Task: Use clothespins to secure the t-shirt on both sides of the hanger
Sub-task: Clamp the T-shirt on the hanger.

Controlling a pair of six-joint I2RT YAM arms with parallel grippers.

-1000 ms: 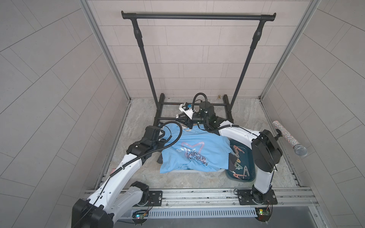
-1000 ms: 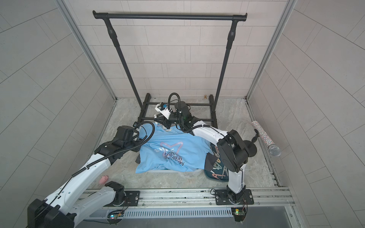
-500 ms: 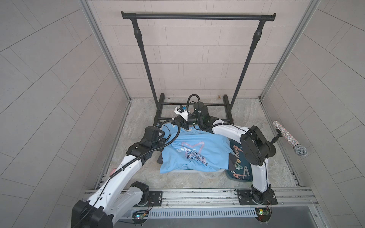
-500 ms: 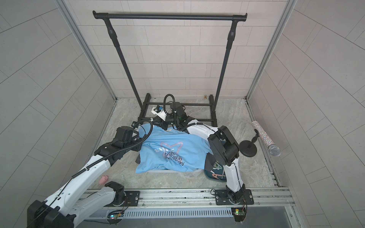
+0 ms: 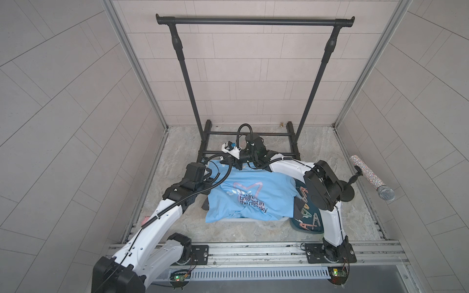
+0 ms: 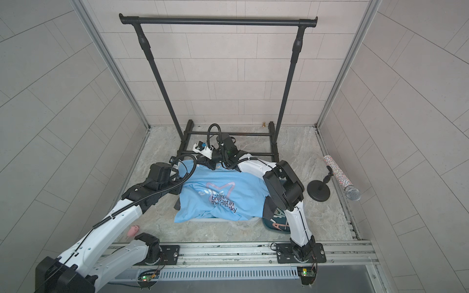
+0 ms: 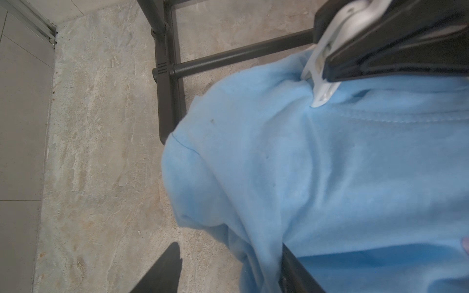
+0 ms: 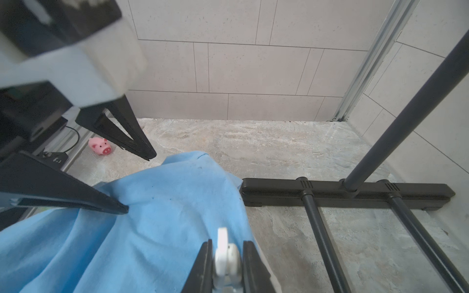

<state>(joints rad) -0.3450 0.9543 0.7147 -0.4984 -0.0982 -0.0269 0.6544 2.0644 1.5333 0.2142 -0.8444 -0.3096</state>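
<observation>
A light blue t-shirt (image 5: 253,197) lies flat on the stone floor; the hanger is hidden. My right gripper (image 8: 225,242) is shut on a white clothespin (image 8: 224,253), whose tip (image 7: 322,86) touches the fabric by the collar at the shirt's far edge. My left gripper (image 7: 228,274) is open and straddles the shirt's shoulder. One of its fingers (image 8: 121,208) presses on the cloth; the other stands over bare floor. Several more clothespins (image 5: 308,215) lie in a dark teal tray (image 6: 266,221) right of the shirt.
A black clothes rack (image 5: 253,21) stands at the back, its base bars (image 8: 330,192) close behind the right gripper. A glittery microphone (image 5: 370,177) on a round stand is at the right. A pink pig toy (image 6: 133,230) lies by the left arm's base.
The right arm has swung left along the shirt's far edge with the white clothespin, and its elbow has moved left and slightly up. The left arm has stayed put.
</observation>
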